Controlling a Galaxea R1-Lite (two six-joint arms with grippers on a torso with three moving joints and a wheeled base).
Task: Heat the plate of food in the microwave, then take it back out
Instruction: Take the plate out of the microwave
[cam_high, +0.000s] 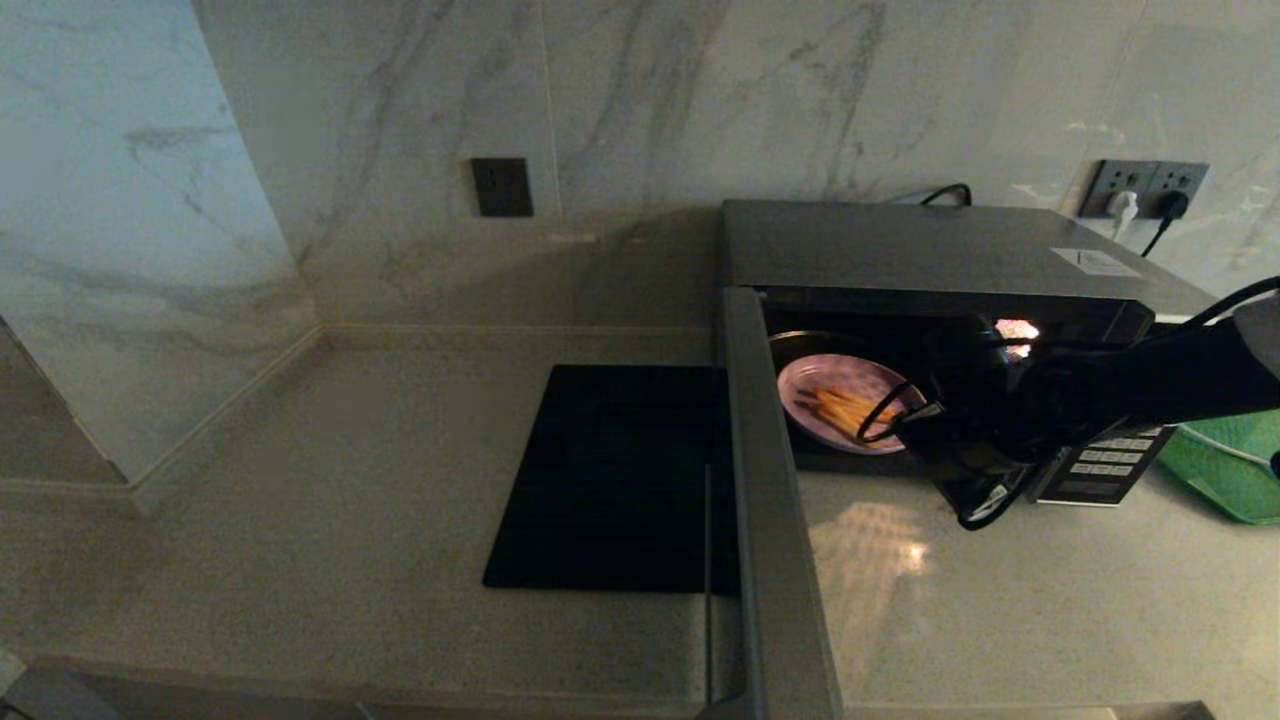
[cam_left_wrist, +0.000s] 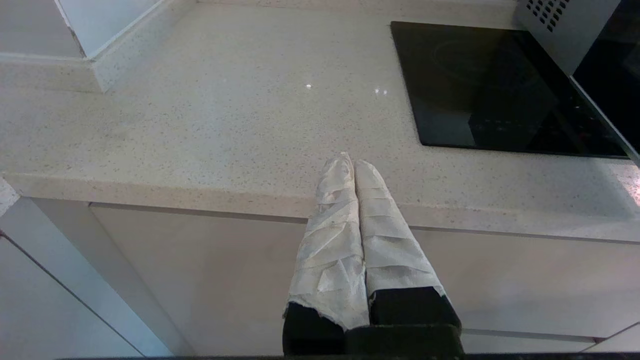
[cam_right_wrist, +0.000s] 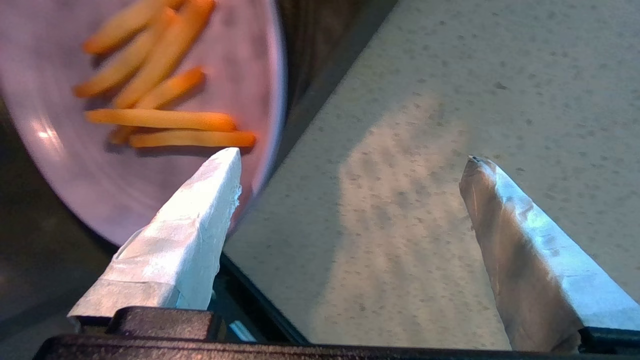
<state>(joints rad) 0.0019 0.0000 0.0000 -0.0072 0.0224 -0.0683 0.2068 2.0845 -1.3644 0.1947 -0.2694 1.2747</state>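
Reaching into the mouth of the microwave (cam_high: 930, 250), the right arm hides much of the oven's inside and part of the button panel (cam_high: 1100, 465) in the head view. The right gripper (cam_right_wrist: 350, 160) itself cannot be made out there behind the dark wrist; its state is shown by the right wrist view, where the two wrapped fingers (cam_right_wrist: 200, 225) are spread wide with nothing between them. One finger is seen over the near rim of the plate of food (cam_high: 845, 402), the other over the pale counter (cam_high: 1000, 600) in front of the oven; whether the finger touches the plate cannot be told. The plate is cut off at the edge of the wrist view.

The plate is seen inside the microwave, at its front left, on a dark round turntable (cam_high: 800, 342) of which only an arc shows. Several orange-brown sticks (cam_high: 845, 405) are carried on the plate. The door (cam_high: 770, 520) is swung fully open toward the camera, and part of the flat black mat (cam_high: 610, 470) to its left is covered by it. A green tray (cam_high: 1225, 470) is partly cut off at the right edge, behind the arm. Two plugs sit in a wall socket (cam_high: 1145, 190).

The left gripper (cam_left_wrist: 354, 162) is held before the counter's front edge, its wrapped fingers pressed together on nothing.
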